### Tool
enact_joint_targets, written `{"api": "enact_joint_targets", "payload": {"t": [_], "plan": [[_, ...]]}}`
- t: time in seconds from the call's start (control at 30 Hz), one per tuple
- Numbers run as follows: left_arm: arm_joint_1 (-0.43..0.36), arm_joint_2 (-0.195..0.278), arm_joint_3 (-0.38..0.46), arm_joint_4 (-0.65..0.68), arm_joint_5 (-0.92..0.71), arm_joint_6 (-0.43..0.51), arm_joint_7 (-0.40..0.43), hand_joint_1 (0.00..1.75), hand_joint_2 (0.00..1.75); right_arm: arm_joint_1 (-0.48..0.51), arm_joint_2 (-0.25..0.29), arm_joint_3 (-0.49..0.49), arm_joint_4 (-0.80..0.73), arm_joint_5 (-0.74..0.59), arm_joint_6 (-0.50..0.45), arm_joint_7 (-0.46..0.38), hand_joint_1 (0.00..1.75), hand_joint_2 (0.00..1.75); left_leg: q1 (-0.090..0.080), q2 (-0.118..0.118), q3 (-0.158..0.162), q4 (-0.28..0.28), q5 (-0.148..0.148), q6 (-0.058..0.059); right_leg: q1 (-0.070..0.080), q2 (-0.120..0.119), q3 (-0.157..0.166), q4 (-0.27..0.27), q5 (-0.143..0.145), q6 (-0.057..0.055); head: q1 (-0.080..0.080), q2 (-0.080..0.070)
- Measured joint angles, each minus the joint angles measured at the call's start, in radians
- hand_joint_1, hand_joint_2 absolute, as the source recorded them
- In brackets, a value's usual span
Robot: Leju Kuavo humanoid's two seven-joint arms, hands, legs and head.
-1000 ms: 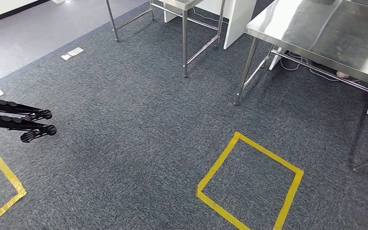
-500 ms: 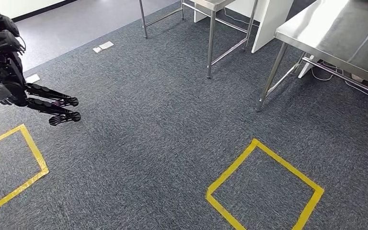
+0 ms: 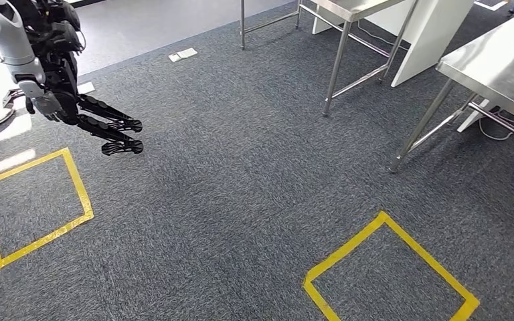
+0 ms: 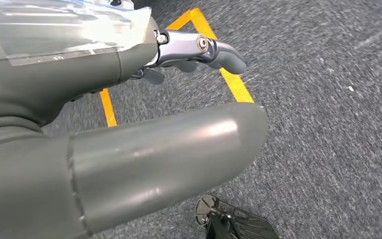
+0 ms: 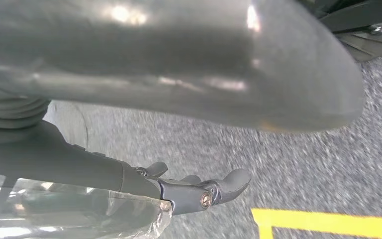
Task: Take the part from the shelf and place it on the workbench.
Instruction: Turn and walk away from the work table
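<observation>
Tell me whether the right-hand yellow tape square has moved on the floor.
No. The yellow tape square keeps its place by the table leg; the camera turned.

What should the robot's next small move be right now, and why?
Probably a small turning step to look for the shelf, rather than a reach. The left hand hangs over the grey carpet with its fingers straight and nothing in them. The head view looks down at a yellow tape square and a steel table, none of them a part to grasp.
</observation>
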Motion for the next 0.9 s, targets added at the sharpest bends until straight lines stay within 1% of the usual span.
{"api": "enact_joint_targets", "payload": {"t": [0.03,0.07,0.1,0.13,0.17,0.2,0.23,0.27,0.3,0.33,0.37,0.4,0.43,0.47,0.53,0.63,0.67,0.7,0.73,0.77,0.8,0.83,0.87,0.9], "plan": [[0.0,0.0,0.0,0.0,0.0,0.0,0.0,0.0,0.0,0.0,0.0,0.0,0.0,0.0,0.0,0.0,0.0,0.0,-0.001,-0.011,0.0,0.004,-0.002,-0.005,-0.003,0.014,0.029,-0.072,0.031,0.008,0.001,0.0],[0.0,0.001,0.0,0.0,0.0,-0.001,0.0,0.0,0.0,0.0,0.0,0.0,0.0,0.0,0.0,0.0,0.0,0.0,-0.002,-0.022,-0.002,0.009,-0.005,-0.011,-0.006,0.026,0.052,-0.129,0.055,0.008,0.002,0.0],[0.0,0.001,0.0,0.0,0.0,-0.001,-0.001,0.0,0.0,-0.001,0.0,0.0,0.0,0.0,0.0,0.001,0.0,0.0,-0.003,-0.03,-0.004,0.013,-0.008,-0.017,-0.005,0.035,0.065,-0.163,0.068,0.002,0.001,0.0],[0.0,0.001,0.0,0.0,-0.001,-0.003,-0.002,0.0,0.44,-0.002,0.0,0.0,0.0,0.0,0.0,0.002,0.0,0.0,-0.003,-0.037,-0.006,0.015,-0.01,-0.024,-0.002,0.036,0.068,-0.172,0.071,-0.008,0.001,0.0],[0.002,0.002,0.0,0.0,-0.002,-0.005,-0.004,0.0,0.87,-0.003,0.0,0.0,0.0,0.0,0.0,0.003,0.0,0.0,-0.002,-0.042,-0.007,0.014,-0.01,-0.03,-0.001,0.029,0.071,-0.172,0.073,-0.019,0.0,0.0],[0.004,0.002,0.0,0.0,-0.004,-0.009,-0.006,0.0,1.31,-0.004,0.0,0.0,0.0,0.0,0.0,0.004,0.0,0.0,0.001,-0.042,-0.009,0.016,-0.011,-0.034,-0.002,0.023,0.074,-0.173,0.075,-0.027,-0.001,0.0],[0.005,0.002,0.0,0.0,-0.006,-0.012,-0.007,0.0,1.75,-0.005,0.001,0.0,0.0,0.0,0.0,0.004,0.0,0.0,0.003,-0.028,-0.014,0.027,-0.019,-0.038,-0.003,0.016,0.077,-0.175,0.078,-0.035,-0.002,0.0],[0.005,0.002,-0.001,0.0,-0.008,-0.016,-0.009,0.0,1.75,-0.004,0.001,0.0,0.0,0.0,0.0,0.005,0.0,0.0,0.004,-0.007,-0.028,0.056,-0.037,-0.042,-0.005,0.007,0.08,-0.177,0.08,-0.042,-0.004,0.0],[0.004,0.002,-0.001,0.0,-0.011,-0.019,-0.009,0.0,1.75,-0.003,0.001,0.0,0.0,0.0,0.0,0.005,0.0,0.0,0.005,0.018,-0.051,0.104,-0.066,-0.046,-0.005,-0.003,0.08,-0.178,0.08,-0.048,-0.006,0.0],[0.003,0.002,-0.002,0.0,-0.014,-0.021,-0.01,0.0,1.75,-0.002,0.0,0.0,0.0,0.0,-0.001,0.005,0.0,0.0,0.005,0.04,-0.084,0.169,-0.1,-0.05,-0.002,-0.013,0.081,-0.178,0.079,-0.053,-0.008,0.0],[0.002,0.002,-0.002,0.0,-0.017,-0.024,-0.01,0.0,1.75,0.0,-0.002,0.0,0.0,-0.001,-0.001,0.006,0.0,0.0,0.007,0.052,-0.118,0.236,-0.129,-0.053,0.001,-0.024,0.081,-0.178,0.077,-0.057,-0.01,0.0],[0.002,0.002,-0.003,0.0,-0.021,-0.027,-0.01,0.0,1.75,0.001,-0.003,0.0,0.0,-0.001,0.0,0.007,0.0,0.0,0.008,0.057,-0.145,0.285,-0.144,-0.055,0.003,-0.035,0.081,-0.178,0.075,-0.059,-0.009,0.0],[0.002,0.002,-0.003,0.0,-0.023,-0.03,-0.009,0.0,1.75,0.001,-0.004,0.0,0.0,-0.001,0.0,0.01,0.0,0.0,0.009,0.061,-0.156,0.301,-0.141,-0.056,0.005,-0.045,0.081,-0.178,0.074,-0.06,-0.01,0.0],[0.002,0.002,-0.004,0.0,-0.026,-0.032,-0.009,0.0,1.75,0.0,-0.005,0.0,0.0,-0.002,0.0,0.012,0.0,0.0,0.01,0.064,-0.154,0.296,-0.127,-0.056,0.005,-0.053,0.082,-0.178,0.073,-0.062,-0.01,0.0],[0.002,0.002,-0.004,0.0,-0.028,-0.034,-0.009,0.0,1.75,0.0,-0.005,0.0,0.0,-0.002,0.0,0.016,0.0,0.0,0.01,0.066,-0.14,0.263,-0.102,-0.055,0.006,-0.06,0.084,-0.178,0.072,-0.063,-0.01,0.0],[0.002,0.002,-0.004,0.0,-0.029,-0.034,-0.008,0.0,1.75,0.0,-0.005,0.0,0.0,-0.002,0.0,0.016,0.0,0.0,0.01,0.067,-0.135,0.254,-0.096,-0.055,0.006,-0.061,0.084,-0.178,0.071,-0.063,-0.01,0.0],[0.002,0.002,-0.005,0.0,-0.029,-0.034,-0.008,0.0,1.75,-0.001,-0.005,0.0,0.0,-0.002,0.0,0.016,0.0,0.0,0.01,0.073,-0.115,0.217,-0.079,-0.053,0.006,-0.064,0.086,-0.178,0.07,-0.062,-0.01,0.0],[-0.001,0.003,-0.005,0.0,-0.028,-0.034,-0.007,0.0,1.75,-0.002,-0.006,0.0,0.0,-0.002,0.002,0.017,0.0,0.0,0.006,0.086,-0.085,0.16,-0.059,-0.048,0.009,-0.073,0.089,-0.178,0.066,-0.057,-0.009,0.0],[-0.002,0.002,-0.006,0.0,-0.025,-0.033,-0.004,0.0,1.75,-0.004,-0.007,0.0,0.0,-0.002,0.005,0.019,0.0,0.0,0.003,0.09,-0.052,0.097,-0.035,-0.036,0.011,-0.078,0.092,-0.174,0.059,-0.047,-0.008,0.0],[-0.005,0.002,-0.006,0.0,-0.022,-0.032,-0.001,0.0,1.75,-0.006,-0.008,0.0,0.0,-0.002,0.009,0.021,0.0,0.0,0.0,0.092,-0.021,0.036,-0.012,-0.022,0.013,-0.072,0.087,-0.155,0.042,-0.04,-0.007,0.0],[-0.007,0.001,-0.005,0.0,-0.018,-0.031,0.002,0.0,1.75,-0.007,-0.01,0.0,0.0,-0.003,0.013,0.023,0.0,0.0,-0.002,0.085,-0.009,0.008,-0.005,-0.01,0.015,-0.059,0.072,-0.115,0.018,-0.035,-0.004,0.0],[-0.008,0.0,-0.005,0.0,-0.017,-0.031,0.003,0.0,1.75,-0.006,-0.011,0.0,0.0,-0.003,0.015,0.025,0.0,0.0,-0.001,0.068,-0.007,0.001,0.0,-0.001,0.013,-0.039,0.043,-0.054,-0.012,-0.035,-0.002,0.0],[-0.009,0.0,-0.004,0.0,-0.016,-0.03,0.002,0.0,1.75,-0.005,-0.012,0.0,0.0,-0.003,0.016,0.025,0.0,0.0,-0.001,0.056,-0.007,0.0,0.001,0.002,0.012,-0.022,0.008,0.017,-0.041,-0.038,0.0,0.0],[-0.009,-0.001,-0.004,0.0,-0.016,-0.031,0.002,0.0,1.75,-0.002,-0.013,0.0,0.0,-0.003,0.016,0.025,0.0,0.0,-0.001,0.043,-0.008,0.0,0.001,0.002,0.011,-0.014,-0.022,0.074,-0.06,-0.036,0.002,0.0]]}}
